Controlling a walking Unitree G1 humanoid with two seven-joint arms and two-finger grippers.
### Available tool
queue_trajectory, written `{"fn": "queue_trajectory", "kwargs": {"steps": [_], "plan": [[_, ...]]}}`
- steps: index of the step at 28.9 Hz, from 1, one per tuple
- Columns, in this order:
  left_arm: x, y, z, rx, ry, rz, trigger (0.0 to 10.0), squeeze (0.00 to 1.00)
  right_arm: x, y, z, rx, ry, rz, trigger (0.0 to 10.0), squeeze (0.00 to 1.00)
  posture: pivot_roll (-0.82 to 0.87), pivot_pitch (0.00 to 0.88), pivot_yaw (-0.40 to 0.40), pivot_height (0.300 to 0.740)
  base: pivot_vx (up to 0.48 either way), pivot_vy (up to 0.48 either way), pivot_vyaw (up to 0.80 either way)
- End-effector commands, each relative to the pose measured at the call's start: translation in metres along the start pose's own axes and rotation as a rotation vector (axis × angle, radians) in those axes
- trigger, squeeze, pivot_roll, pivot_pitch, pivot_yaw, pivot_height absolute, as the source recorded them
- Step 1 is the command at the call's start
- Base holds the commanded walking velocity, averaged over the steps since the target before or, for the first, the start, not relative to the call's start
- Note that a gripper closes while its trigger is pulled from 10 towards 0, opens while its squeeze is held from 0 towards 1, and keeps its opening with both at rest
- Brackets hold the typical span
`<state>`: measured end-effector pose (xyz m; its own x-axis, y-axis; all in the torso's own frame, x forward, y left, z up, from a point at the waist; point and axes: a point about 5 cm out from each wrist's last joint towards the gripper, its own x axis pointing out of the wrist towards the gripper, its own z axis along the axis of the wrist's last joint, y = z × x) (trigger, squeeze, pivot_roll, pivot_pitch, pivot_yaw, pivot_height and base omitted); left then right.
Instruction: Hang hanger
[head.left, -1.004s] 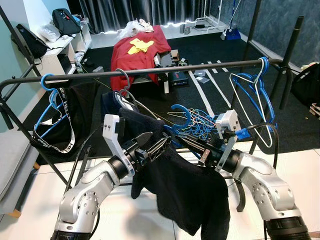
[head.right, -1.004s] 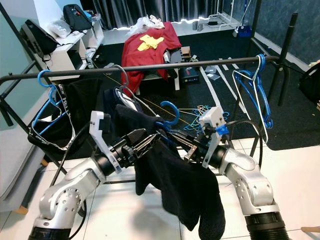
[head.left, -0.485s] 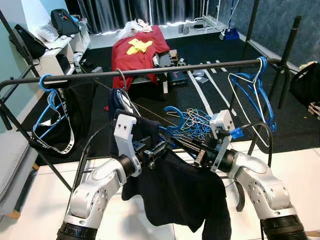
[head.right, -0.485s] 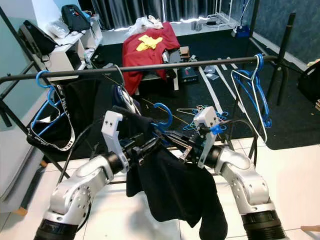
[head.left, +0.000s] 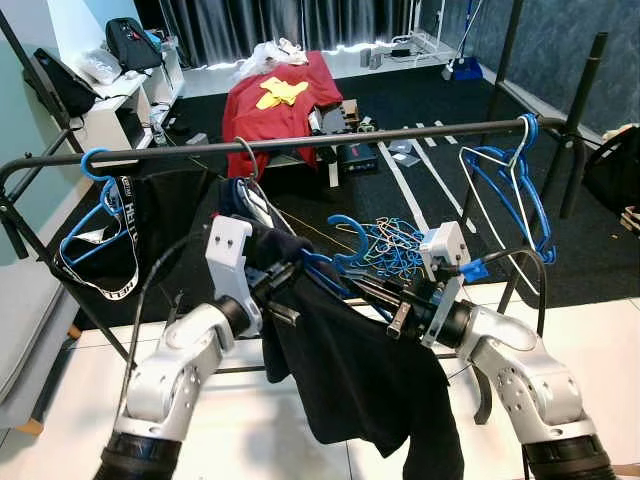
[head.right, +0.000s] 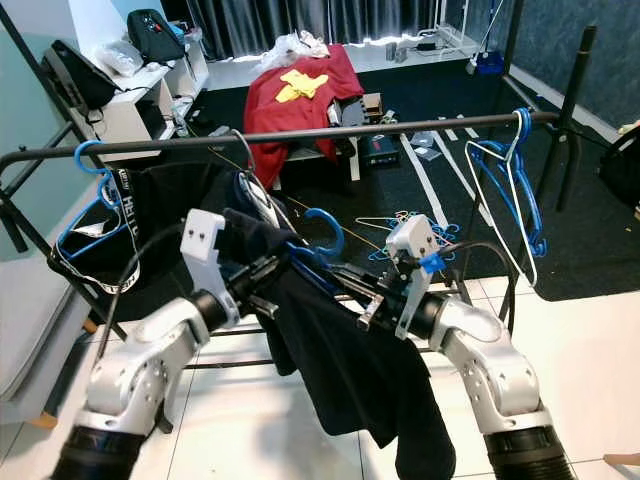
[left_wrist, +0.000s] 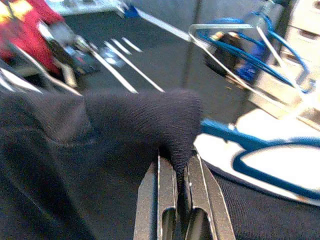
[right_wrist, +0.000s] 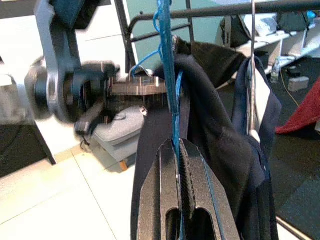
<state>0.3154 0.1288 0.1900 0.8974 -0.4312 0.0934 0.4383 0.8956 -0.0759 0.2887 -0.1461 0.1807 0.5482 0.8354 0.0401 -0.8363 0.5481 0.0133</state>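
The right gripper (head.left: 392, 312) is pinched on the blue hanger (head.left: 340, 262), its forearm reaching in from the near right and angled up toward the left. The left gripper (head.left: 283, 283) nips a fold of the black garment (head.left: 350, 370) draped over that hanger, elbow bent and wrist raised. The hanger sits below the rail (head.left: 300, 142), just near of it. Since a moment ago the left arm has pulled back to the left, stretching the cloth.

Looks like a lived-in room of a home: black clothes rail (head.left: 300, 141) hung with garments, dark curtains (head.left: 290, 25), red cloth (head.left: 272, 100) over furniture, backpack (head.left: 130, 42) on a white shelf (head.left: 120, 100), clutter across dark carpet (head.left: 440, 130).
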Motion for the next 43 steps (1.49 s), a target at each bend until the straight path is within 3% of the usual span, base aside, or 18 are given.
{"fn": "queue_trajectory", "kwargs": {"steps": [1,4,8,20,23,24,25,26,27,28,29,31,33,37,40,41,42,43], "plan": [[-0.003,0.017,0.008,0.044,-0.033,0.087,0.0,0.0,0.0,0.006,0.0,-0.018,0.005,0.02,10.0,0.0,-0.02,0.031,0.112,0.74,0.0,0.0,0.0],[0.003,0.037,0.029,0.116,-0.085,0.203,0.0,0.0,-0.006,0.015,-0.011,0.01,0.044,0.048,10.0,0.0,-0.02,0.036,0.108,0.74,0.0,0.0,0.0],[0.009,0.057,0.043,0.211,-0.085,0.279,0.0,0.0,-0.014,0.028,-0.02,0.036,0.048,0.06,10.0,0.0,-0.03,0.041,0.109,0.74,0.0,0.0,0.0],[0.013,0.066,0.047,0.26,-0.083,0.308,0.0,0.0,-0.018,0.035,-0.022,0.055,0.033,0.058,10.0,0.0,-0.03,0.044,0.112,0.74,0.0,0.0,0.0],[0.013,0.071,0.035,0.292,-0.026,0.329,0.0,0.0,-0.026,0.046,-0.011,0.047,-0.062,0.038,10.0,0.0,-0.04,0.055,0.119,0.74,0.0,0.0,0.0],[0.013,0.076,0.035,0.31,-0.024,0.361,0.0,0.0,-0.032,0.053,-0.014,0.067,-0.045,0.04,10.0,0.0,-0.04,0.056,0.117,0.74,0.0,0.0,0.0],[0.014,0.078,0.041,0.329,-0.056,0.366,0.0,0.0,-0.039,0.057,-0.029,0.091,0.061,0.028,10.0,0.0,-0.04,0.058,0.115,0.74,0.0,0.0,0.0],[0.014,0.078,0.041,0.329,-0.056,0.366,0.0,0.0,-0.039,0.057,-0.029,0.091,0.061,0.028,10.0,0.0,-0.04,0.058,0.115,0.74,0.0,0.0,0.0],[0.017,0.075,0.051,0.339,-0.103,0.344,0.0,0.0,-0.048,0.056,-0.051,0.06,0.24,0.0,10.0,0.0,-0.03,0.059,0.115,0.74,0.0,0.0,0.0],[0.017,0.075,0.051,0.339,-0.103,0.344,0.0,0.0,-0.048,0.056,-0.051,0.06,0.24,0.0,10.0,0.0,-0.03,0.059,0.115,0.74,0.0,0.0,0.0],[0.02,0.069,0.059,0.353,-0.138,0.307,0.0,0.0,-0.056,0.05,-0.066,0.009,0.367,-0.053,10.0,0.0,-0.03,0.06,0.114,0.74,0.0,0.0,0.0],[0.022,0.063,0.065,0.365,-0.163,0.276,0.0,0.0,-0.061,0.043,-0.073,-0.041,0.433,-0.098,10.0,0.0,-0.03,0.06,0.114,0.74,0.0,0.0,0.0],[0.022,0.063,0.065,0.365,-0.163,0.276,0.0,0.0,-0.061,0.043,-0.073,-0.041,0.433,-0.098,10.0,0.0,-0.03,0.06,0.114,0.74,0.0,0.0,0.0],[0.025,0.056,0.075,0.403,-0.202,0.249,0.0,0.0,-0.062,0.035,-0.075,-0.159,0.485,-0.095,10.0,0.0,-0.03,0.06,0.108,0.74,0.0,0.0,0.0],[0.025,0.055,0.076,0.414,-0.204,0.246,0.0,0.0,-0.061,0.036,-0.074,-0.176,0.451,-0.097,10.0,0.0,-0.03,0.061,0.106,0.74,0.0,0.0,0.0],[0.026,0.059,0.067,0.43,-0.155,0.265,0.0,0.0,-0.054,0.039,-0.058,-0.233,0.24,-0.126,10.0,0.0,-0.03,0.062,0.109,0.74,0.0,0.0,0.0],[0.026,0.059,0.067,0.43,-0.155,0.265,0.0,0.0,-0.054,0.039,-0.058,-0.233,0.24,-0.126,10.0,0.0,-0.03,0.062,0.109,0.74,0.0,0.0,0.0],[0.026,0.061,0.063,0.432,-0.135,0.277,0.0,0.0,-0.053,0.04,-0.051,-0.248,0.158,-0.14,10.0,0.0,-0.03,0.062,0.109,0.74,0.0,0.0,0.0]]}}
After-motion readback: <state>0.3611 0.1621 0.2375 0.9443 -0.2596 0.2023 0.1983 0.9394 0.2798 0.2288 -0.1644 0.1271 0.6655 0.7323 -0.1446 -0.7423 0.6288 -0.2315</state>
